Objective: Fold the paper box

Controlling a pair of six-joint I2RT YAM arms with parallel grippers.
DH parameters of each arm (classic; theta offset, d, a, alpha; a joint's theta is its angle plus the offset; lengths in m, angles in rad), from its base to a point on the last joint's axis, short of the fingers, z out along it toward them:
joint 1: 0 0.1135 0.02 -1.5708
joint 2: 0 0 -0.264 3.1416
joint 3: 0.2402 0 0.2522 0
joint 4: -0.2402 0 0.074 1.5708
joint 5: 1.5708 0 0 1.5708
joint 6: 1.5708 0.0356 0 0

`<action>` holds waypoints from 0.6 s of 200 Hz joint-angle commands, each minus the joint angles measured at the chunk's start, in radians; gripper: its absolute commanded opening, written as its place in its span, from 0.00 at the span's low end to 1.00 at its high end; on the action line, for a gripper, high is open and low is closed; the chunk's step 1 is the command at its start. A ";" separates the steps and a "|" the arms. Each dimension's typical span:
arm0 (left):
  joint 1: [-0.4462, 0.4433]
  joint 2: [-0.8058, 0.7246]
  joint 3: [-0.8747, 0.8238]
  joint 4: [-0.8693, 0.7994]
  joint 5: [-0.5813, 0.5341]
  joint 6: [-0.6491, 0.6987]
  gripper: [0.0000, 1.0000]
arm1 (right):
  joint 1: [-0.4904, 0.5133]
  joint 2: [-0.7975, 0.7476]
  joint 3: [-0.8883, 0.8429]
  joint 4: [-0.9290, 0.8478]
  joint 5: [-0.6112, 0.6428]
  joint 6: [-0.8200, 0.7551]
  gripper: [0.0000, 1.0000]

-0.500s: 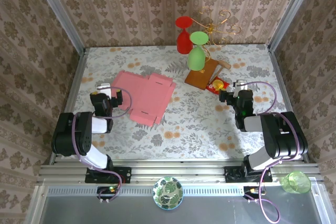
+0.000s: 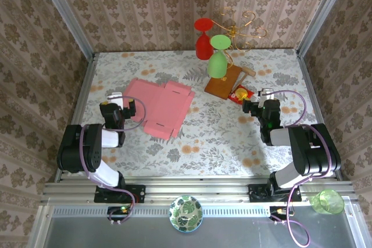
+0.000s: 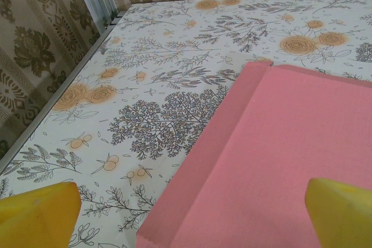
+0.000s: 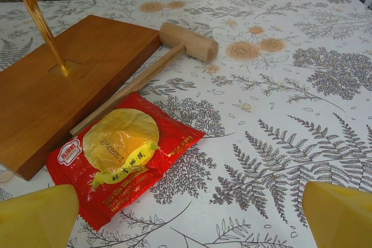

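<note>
Paper box (image 2: 160, 105) flat on worktop (image 2: 221, 137), left of centre; left gripper (image 2: 121, 101) just beside it, right gripper (image 2: 260, 100) near red packet (image 2: 240, 93); both jaws apart.

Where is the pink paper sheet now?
In the top view, the paper box lies flat left of centre, between the left hand and the brown board.

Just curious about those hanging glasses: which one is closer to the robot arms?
The hanging green glass; the red glass hangs behind it, nearer the back wall.
</note>
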 commanded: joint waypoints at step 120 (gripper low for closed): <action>0.000 -0.007 0.023 -0.026 0.034 0.030 1.00 | -0.006 -0.001 0.015 0.009 -0.011 -0.014 1.00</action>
